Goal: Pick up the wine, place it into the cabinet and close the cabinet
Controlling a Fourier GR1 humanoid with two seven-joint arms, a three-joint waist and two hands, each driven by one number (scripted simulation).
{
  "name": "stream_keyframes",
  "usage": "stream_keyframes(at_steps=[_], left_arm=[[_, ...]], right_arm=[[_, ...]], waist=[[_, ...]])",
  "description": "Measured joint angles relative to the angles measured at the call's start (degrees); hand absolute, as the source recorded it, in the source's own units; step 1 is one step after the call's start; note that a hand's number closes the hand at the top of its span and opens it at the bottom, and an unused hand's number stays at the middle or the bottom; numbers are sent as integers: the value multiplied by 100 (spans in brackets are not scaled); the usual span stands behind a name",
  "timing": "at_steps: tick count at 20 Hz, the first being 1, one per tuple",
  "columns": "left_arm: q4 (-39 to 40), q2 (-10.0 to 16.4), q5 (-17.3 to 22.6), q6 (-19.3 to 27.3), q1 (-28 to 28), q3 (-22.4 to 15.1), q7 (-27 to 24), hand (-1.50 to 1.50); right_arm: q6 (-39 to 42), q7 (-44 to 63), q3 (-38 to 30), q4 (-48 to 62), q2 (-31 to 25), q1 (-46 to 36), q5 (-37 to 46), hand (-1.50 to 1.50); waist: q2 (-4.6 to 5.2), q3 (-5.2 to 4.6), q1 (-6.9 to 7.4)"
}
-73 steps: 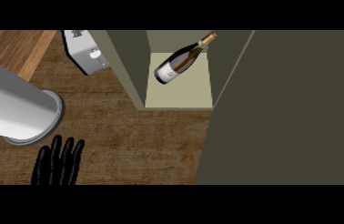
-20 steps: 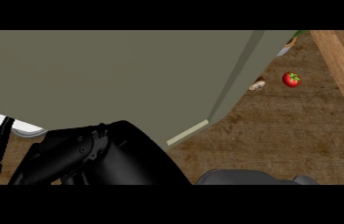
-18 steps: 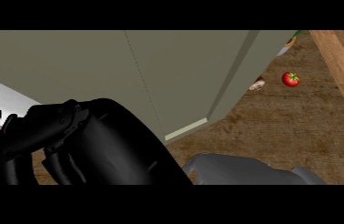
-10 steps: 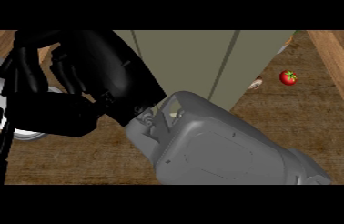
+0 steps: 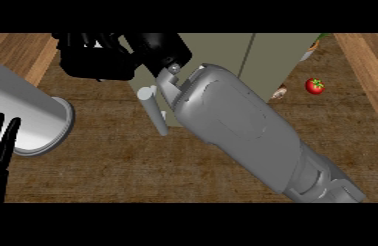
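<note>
So the big change: a few seconds back the olive-grey cabinet [image 5: 221, 50] stood open with the dark glass wine bottle lying on its shelf. Now the robot's black right hand [image 5: 111, 55] and its chunky grey forearm [image 5: 244, 125] have swung right across the cabinet's front, and the hand has ended up off the cabinet's left corner. The bottle isn't visible anywhere now, so it's most likely still inside, and the arm looks busy with the door-closing part. That would put the task close to done. Honestly can't tell if the door is fully shut, because the forearm covers most of the cabinet's front. Only a pale cylindrical handle [image 5: 156, 112] pokes out at the cabinet's lower left. The right hand is cropped at the top, so there's no telling whether it's open or has hold of anything. The black left hand [image 5: 7, 140] just rests open, far left of the cabinet, beside a grey metal cylinder [image 5: 29, 117] on the wooden desk [image 5: 133, 170]. A small red tomato [image 5: 315, 86] sits right of the cabinet, and the bits near it are too small to name.
</note>
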Motion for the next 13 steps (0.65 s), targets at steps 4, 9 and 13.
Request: stream_keyframes(at_steps=[4,9,13], left_arm=[[8,-30,-2,-30,-49,71,114,-150],[71,-41,-45,-94,-130,125,154,-150],[-13,-96,-98,-60,-147,44,207,-150]], right_arm=[[341,-336,-141,237,-15,26,-33,150],[652,-662,-141,450,-154,26,81,150],[812,-935,-126,547,-275,69,206,150]], waist=[[-62,-18,18],[-116,-44,53],[-148,-47,88]])
